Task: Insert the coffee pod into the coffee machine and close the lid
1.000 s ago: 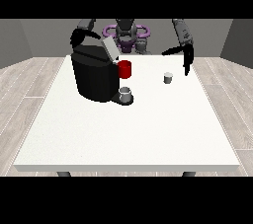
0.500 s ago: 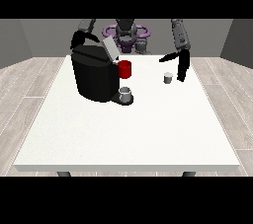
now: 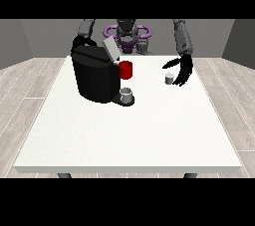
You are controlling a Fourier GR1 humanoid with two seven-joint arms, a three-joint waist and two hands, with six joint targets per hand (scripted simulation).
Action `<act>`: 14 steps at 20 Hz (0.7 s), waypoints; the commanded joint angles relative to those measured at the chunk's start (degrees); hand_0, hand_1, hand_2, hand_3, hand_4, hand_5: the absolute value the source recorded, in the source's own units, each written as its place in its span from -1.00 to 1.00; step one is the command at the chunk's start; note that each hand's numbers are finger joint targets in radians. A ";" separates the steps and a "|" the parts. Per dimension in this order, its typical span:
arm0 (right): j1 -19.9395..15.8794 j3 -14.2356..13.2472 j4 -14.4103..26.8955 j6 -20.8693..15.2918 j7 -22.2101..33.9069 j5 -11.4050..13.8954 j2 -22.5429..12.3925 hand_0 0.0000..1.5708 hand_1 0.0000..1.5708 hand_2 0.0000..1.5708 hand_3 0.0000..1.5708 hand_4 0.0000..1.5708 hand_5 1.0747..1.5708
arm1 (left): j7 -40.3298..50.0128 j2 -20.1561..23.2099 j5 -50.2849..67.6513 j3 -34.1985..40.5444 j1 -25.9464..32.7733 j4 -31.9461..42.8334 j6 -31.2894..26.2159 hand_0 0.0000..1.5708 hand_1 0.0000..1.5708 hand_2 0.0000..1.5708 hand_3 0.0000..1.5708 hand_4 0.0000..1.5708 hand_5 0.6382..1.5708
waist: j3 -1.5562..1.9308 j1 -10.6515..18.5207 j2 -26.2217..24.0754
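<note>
Coffee pod [image 3: 170, 78] upright on the white table [image 3: 129, 135], right of the coffee machine [image 3: 97, 75]. My hand at the view's right [image 3: 182, 69] sits just beside it, fingers spread, holding nothing. Other hand hidden behind the machine.

Hand at view's right [image 3: 182, 69] dropped closer, now just beside coffee pod [image 3: 170, 78].

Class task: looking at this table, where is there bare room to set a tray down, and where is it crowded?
Bare room: the whole near half of the table, from the coffee machine and its cup to the front edge. Crowded: the far side, where the machine, the red part, the coffee pod and the robot hand at the view's right sit.
</note>
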 commanded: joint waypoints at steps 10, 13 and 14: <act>1.12 1.78 -0.82 1.44 0.95 0.50 0.22 -1.00 -1.00 -1.00 -1.00 -0.42 1.00 | -5.58 1.61 -8.12 -0.39 -3.81 8.56 9.25 -0.08 -0.08 0.08 -0.21 -0.81 1.00 | -0.02 -2.99 0.53; -3.66 -1.22 2.73 -0.22 0.53 0.31 -0.37 -1.00 -1.00 -1.00 -1.00 -0.34 1.00 | -6.06 -1.11 -9.89 -1.83 -4.96 7.76 11.63 -0.01 -0.01 0.17 -0.12 -0.55 1.00 | 0.00 -0.59 0.84; -3.05 1.39 -1.57 -2.01 5.56 2.09 0.83 -1.00 -1.00 -1.00 -1.00 -0.34 1.00 | -8.72 0.45 -9.73 -0.43 -4.77 10.35 12.87 0.07 0.07 0.24 -0.06 -0.50 1.00 | -0.03 -1.77 1.14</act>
